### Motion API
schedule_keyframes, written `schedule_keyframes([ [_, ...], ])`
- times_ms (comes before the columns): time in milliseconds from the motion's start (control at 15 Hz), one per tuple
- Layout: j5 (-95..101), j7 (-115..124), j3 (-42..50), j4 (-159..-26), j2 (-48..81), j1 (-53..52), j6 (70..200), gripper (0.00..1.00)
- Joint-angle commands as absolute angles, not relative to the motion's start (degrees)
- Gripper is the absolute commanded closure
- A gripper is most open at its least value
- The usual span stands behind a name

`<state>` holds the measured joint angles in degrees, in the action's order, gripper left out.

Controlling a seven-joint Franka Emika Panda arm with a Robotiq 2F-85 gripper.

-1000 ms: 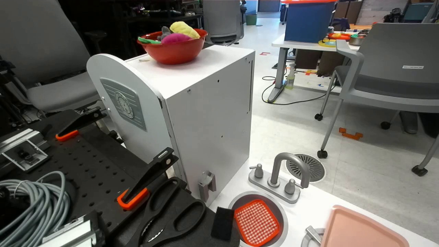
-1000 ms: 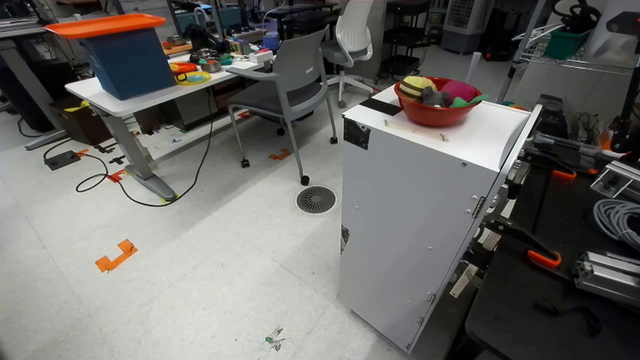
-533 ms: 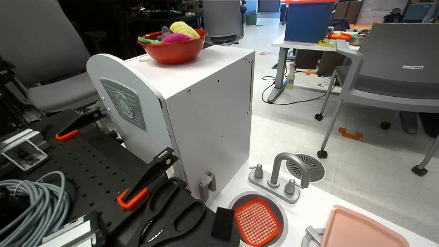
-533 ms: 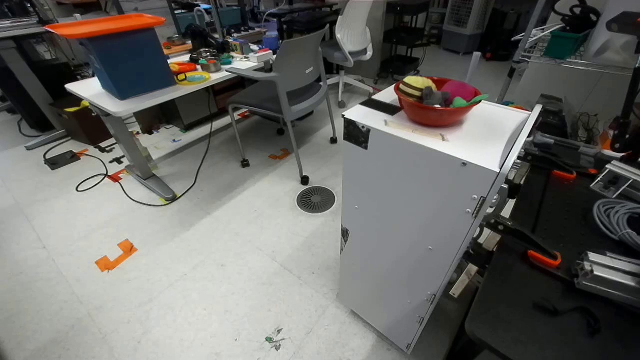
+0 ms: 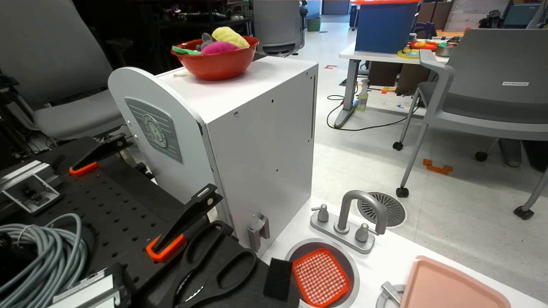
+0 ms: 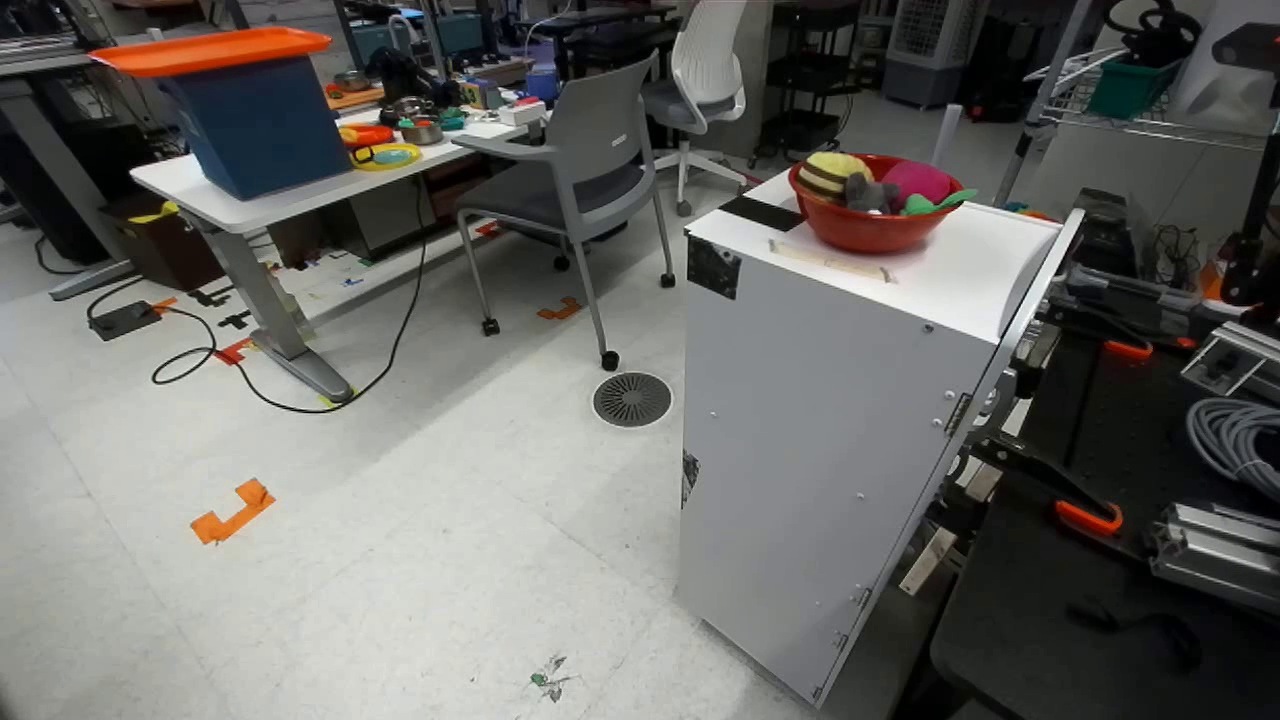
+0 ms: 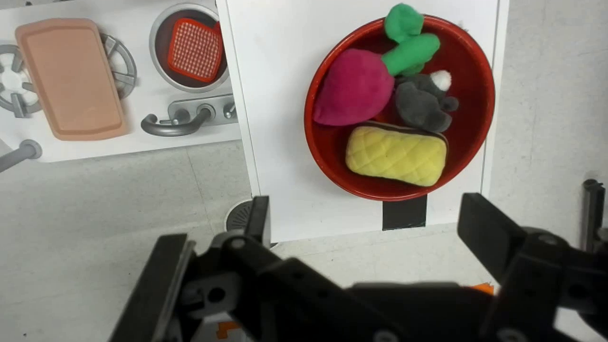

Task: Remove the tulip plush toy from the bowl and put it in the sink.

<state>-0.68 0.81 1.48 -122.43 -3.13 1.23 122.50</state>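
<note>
The tulip plush toy (image 7: 355, 88), with a magenta head and green stem and leaf, lies in the red bowl (image 7: 475, 102); its leaf reaches over the rim. Both exterior views show the bowl (image 5: 220, 68) on top of a white cabinet. The sink (image 7: 163, 50) is a round grey basin beside a faucet, and an orange-red gridded piece (image 7: 195, 50) sits inside it. My gripper (image 7: 366, 211) is open, its fingers wide apart with nothing between them. In the wrist view it appears below the bowl, not touching it; the exterior views do not show it.
A yellow quilted plush (image 7: 396, 154) and a grey plush (image 7: 422, 104) share the bowl. The white cabinet (image 5: 263, 137) stands beside the low sink counter. Near the sink are a curved faucet (image 5: 364, 201) and a pink tray (image 5: 454, 286). A black table (image 5: 115, 205) carries clamps and cable.
</note>
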Motion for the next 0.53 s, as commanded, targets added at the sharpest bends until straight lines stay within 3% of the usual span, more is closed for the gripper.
schedule_keyframes([
  [0,1.0,1.6,0.8,-119.7,-0.5,0.8,120.6,0.0],
  [467,1.4,1.1,-0.3,-118.9,1.3,-0.3,120.2,0.0],
])
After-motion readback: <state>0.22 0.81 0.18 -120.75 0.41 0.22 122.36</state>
